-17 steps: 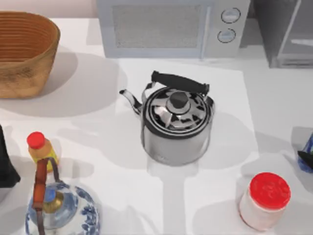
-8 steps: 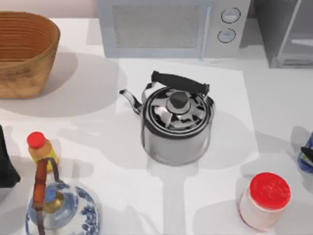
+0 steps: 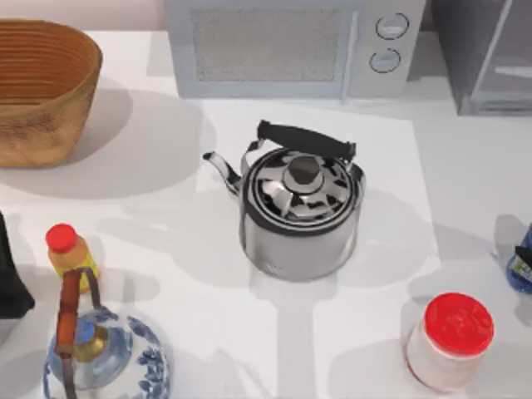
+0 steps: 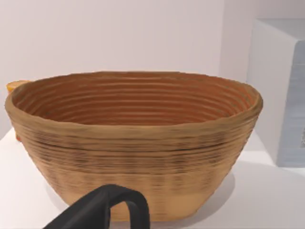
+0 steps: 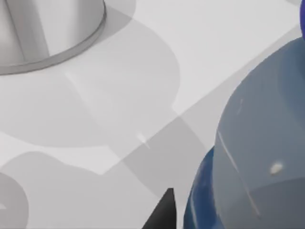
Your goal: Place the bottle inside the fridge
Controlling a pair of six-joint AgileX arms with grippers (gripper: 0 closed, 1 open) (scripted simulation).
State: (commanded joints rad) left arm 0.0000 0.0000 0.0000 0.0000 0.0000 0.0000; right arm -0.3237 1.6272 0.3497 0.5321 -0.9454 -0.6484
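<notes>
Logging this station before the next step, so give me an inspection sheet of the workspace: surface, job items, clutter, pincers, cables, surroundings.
Surface: white table, shadows across it.
Job's things: blue bottle at the top view's right edge, standing on the table; fridge at the back right corner, door state not clear.
Clutter: steel kettle at centre; microwave at the back; woven basket back left; yellow bottle and blue-patterned teapot front left; red-lidded white jar front right.
Pincers: right pincer close beside the bottle, grip cannot be told; left pincer parked at the left edge, facing the basket.
Cables: nothing seen.
Surroundings: pale wall behind.
</notes>
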